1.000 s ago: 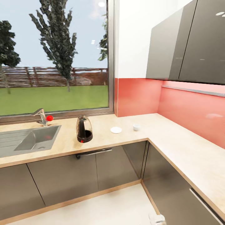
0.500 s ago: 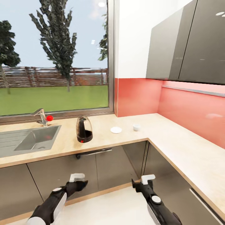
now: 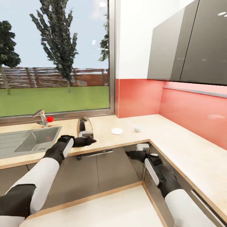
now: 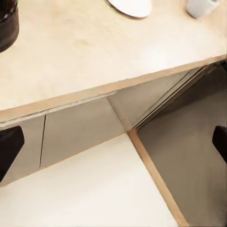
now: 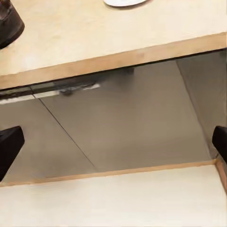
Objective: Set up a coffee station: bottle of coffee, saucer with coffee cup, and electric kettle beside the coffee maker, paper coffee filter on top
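Note:
The electric kettle (image 3: 84, 125), rounded clear glass with a black base, stands on the kitchen countertop (image 3: 104, 140) to the right of the sink. My left gripper (image 3: 88, 139) is open at the counter's front edge, right in front of the kettle and covering its base. The white saucer (image 3: 117, 131) lies further right, and the small white coffee cup (image 3: 137, 128) stands apart from it, on the bare counter. My right gripper (image 3: 135, 151) is open, just below the counter edge in front of the cabinet corner. The left wrist view catches the kettle's base (image 4: 6, 23), saucer (image 4: 132, 5) and cup (image 4: 201, 6).
A steel sink (image 3: 30, 142) with a red-knobbed tap (image 3: 44, 118) is set in the counter at the left. Grey cabinet fronts (image 3: 104, 170) with a bar handle (image 3: 94, 154) run below. The counter turns along the red wall (image 3: 192, 110) at the right, under dark upper cabinets (image 3: 189, 41).
Both arms have risen from low in front of the cabinets to counter height. The left gripper now sits in front of the kettle. Kettle, saucer and cup have not moved.

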{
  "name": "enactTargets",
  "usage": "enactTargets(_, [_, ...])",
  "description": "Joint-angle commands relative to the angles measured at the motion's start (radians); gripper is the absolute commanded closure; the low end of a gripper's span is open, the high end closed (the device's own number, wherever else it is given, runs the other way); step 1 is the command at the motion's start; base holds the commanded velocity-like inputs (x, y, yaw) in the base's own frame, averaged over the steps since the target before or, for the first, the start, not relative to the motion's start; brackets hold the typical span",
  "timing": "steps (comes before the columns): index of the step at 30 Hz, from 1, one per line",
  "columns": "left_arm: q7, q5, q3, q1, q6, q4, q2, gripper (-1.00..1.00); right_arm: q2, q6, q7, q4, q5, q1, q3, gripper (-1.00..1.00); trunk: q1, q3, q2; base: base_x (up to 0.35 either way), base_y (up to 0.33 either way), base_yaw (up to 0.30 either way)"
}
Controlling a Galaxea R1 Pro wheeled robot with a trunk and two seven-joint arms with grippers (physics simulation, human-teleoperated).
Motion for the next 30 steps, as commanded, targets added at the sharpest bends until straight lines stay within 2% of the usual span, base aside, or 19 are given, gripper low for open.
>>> enactTargets(1, [-0.023,0.017,0.002,-0.054,0.064,0.004,0.000,-1.00,-0.001,0.079,0.000,-0.002,-0.055,-0.034,-0.002,-1.00,0.000,-0.002,-0.002,0.000,0.000,0.000])
enactTargets(4, [-0.045,0.033,0.005,-0.109,0.141,0.009,-0.002,-1.00,-0.004,0.150,-0.003,-0.004,-0.118,-0.069,-0.004,-1.00,0.000,-0.002,-0.002,0.000,0.000,0.000])
enactTargets(5, [-0.051,0.068,0.006,-0.114,0.172,0.002,0.000,-1.00,-0.008,0.174,-0.001,-0.003,-0.142,-0.081,-0.004,-1.00,0.000,-0.002,-0.002,0.000,0.000,0.000])
enactTargets(10, [-0.055,0.075,0.004,-0.111,0.169,-0.001,0.002,-1.00,-0.012,0.177,0.000,-0.002,-0.144,-0.083,-0.002,-1.00,0.000,-0.002,-0.002,0.013,-0.001,0.000])
enactTargets(18, [-0.060,0.077,0.003,-0.090,0.170,-0.001,0.001,-1.00,-0.011,0.177,-0.002,0.003,-0.142,-0.083,0.002,-1.00,0.000,-0.002,-0.002,0.283,-0.136,0.009])
enactTargets(30, [-0.060,0.077,0.002,-0.089,0.168,0.006,-0.001,-1.00,-0.011,0.177,-0.002,0.005,-0.141,-0.083,0.002,-1.00,0.000,-0.002,-0.002,0.285,-0.218,0.256])
